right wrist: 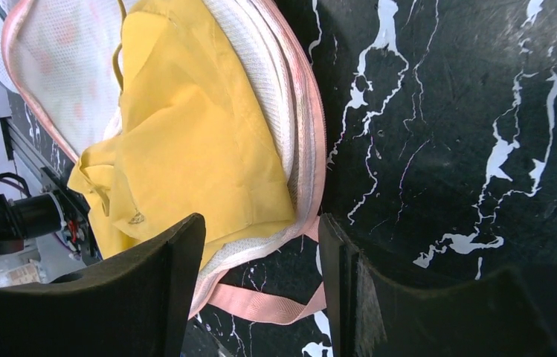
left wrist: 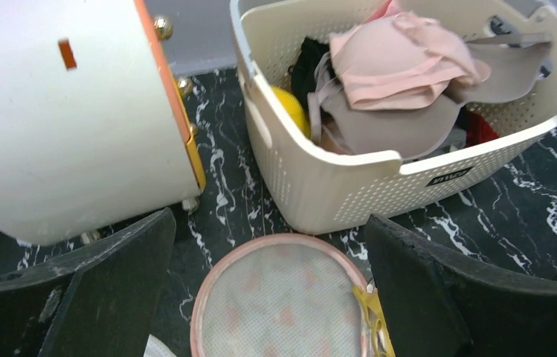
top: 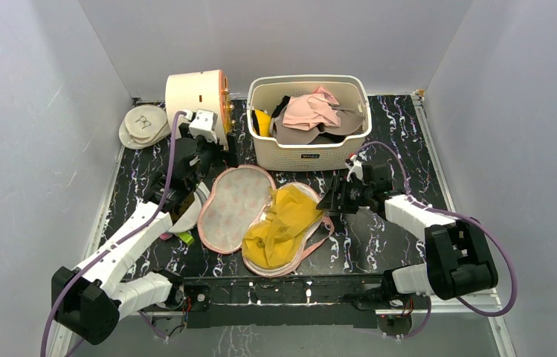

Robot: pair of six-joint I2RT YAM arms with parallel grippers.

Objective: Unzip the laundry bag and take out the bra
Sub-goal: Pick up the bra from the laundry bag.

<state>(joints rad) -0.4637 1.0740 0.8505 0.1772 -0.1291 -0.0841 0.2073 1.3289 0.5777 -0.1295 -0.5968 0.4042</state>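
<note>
The laundry bag (top: pixel 234 208) lies unzipped and spread flat on the black marble table, with pink trim and white mesh inside. A yellow bra (top: pixel 279 223) lies crumpled on its right half. My left gripper (top: pixel 214 158) hovers open and empty above the bag's far left end (left wrist: pixel 279 305), near the basket. My right gripper (top: pixel 332 197) is open at the bag's right edge. In the right wrist view the gripper (right wrist: pixel 260 223) straddles the bag's pink rim (right wrist: pixel 308 111) and its loose pink strap (right wrist: pixel 268 301), beside the bra (right wrist: pixel 186 126).
A cream basket (top: pixel 260 149) full of clothing stands behind the bag, also in the left wrist view (left wrist: pixel 349 186). A cream round box (top: pixel 193 93) lies left of it. Round white mesh discs (top: pixel 143 125) sit at the far left. Grey walls enclose the table.
</note>
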